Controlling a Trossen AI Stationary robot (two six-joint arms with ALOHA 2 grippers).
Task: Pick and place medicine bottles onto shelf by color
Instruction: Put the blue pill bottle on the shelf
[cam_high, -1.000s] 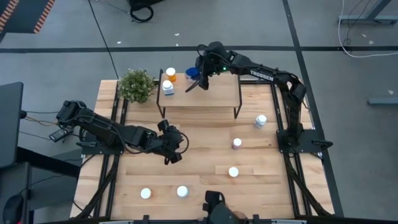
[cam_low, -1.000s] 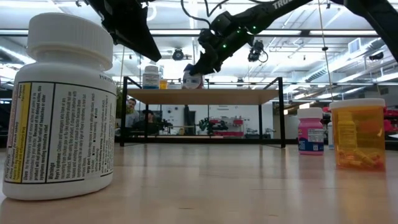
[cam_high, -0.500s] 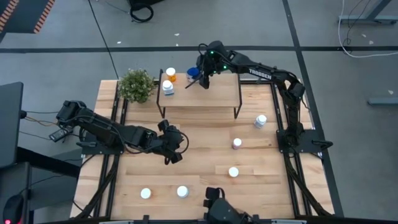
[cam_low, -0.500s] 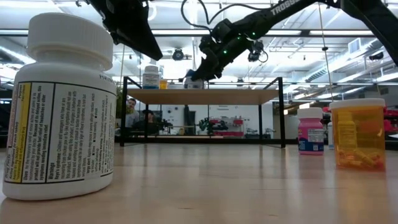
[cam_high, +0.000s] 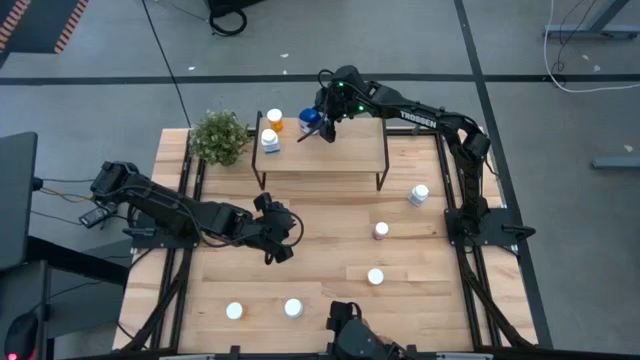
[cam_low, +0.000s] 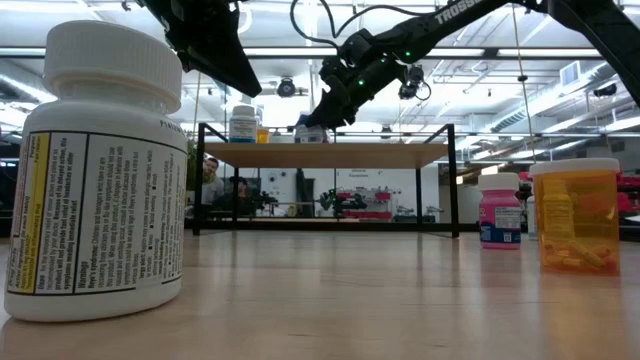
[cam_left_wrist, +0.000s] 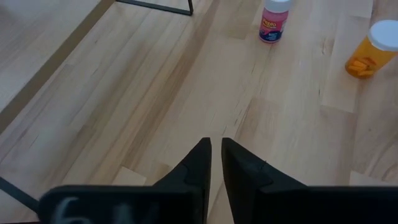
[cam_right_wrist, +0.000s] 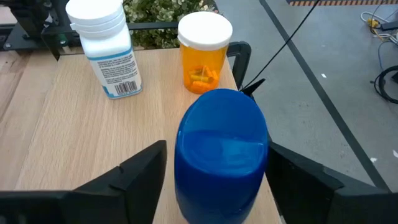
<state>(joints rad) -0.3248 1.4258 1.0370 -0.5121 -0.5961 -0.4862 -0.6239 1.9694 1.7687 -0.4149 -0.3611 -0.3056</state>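
- The right gripper (cam_high: 312, 128) reaches over the far end of the shelf (cam_high: 350, 155), its fingers (cam_right_wrist: 140, 171) apart on either side of the blue-lidded bottle (cam_right_wrist: 221, 149).
- In the right wrist view there is a gap between that bottle and the left finger only, so it stands ungripped on the shelf board.
- On the same end of the shelf stand an orange bottle (cam_right_wrist: 204, 53) with a white cap and a white bottle (cam_right_wrist: 106, 46) with a bluish label, side by side and just beyond the blue lid.
- A green potted plant (cam_high: 220, 137) sits on the worktop (cam_high: 330, 250) beside that end of the shelf.
- The left gripper (cam_high: 276, 240) hangs over the middle of the worktop, in front of the shelf, with its fingers (cam_left_wrist: 199, 165) nearly together and nothing between them.
- A pink bottle (cam_left_wrist: 274, 20) and another orange bottle (cam_left_wrist: 372, 50) stand on the worktop ahead of the left gripper, apart from each other.
- From above, five white-capped bottles remain on the worktop: one near the right arm's base (cam_high: 419, 194), two in the middle right (cam_high: 381, 230) (cam_high: 375, 276), and two near the front edge (cam_high: 234, 311) (cam_high: 293, 308).
- In the low view a large white bottle (cam_low: 100, 170) stands closest to the camera.
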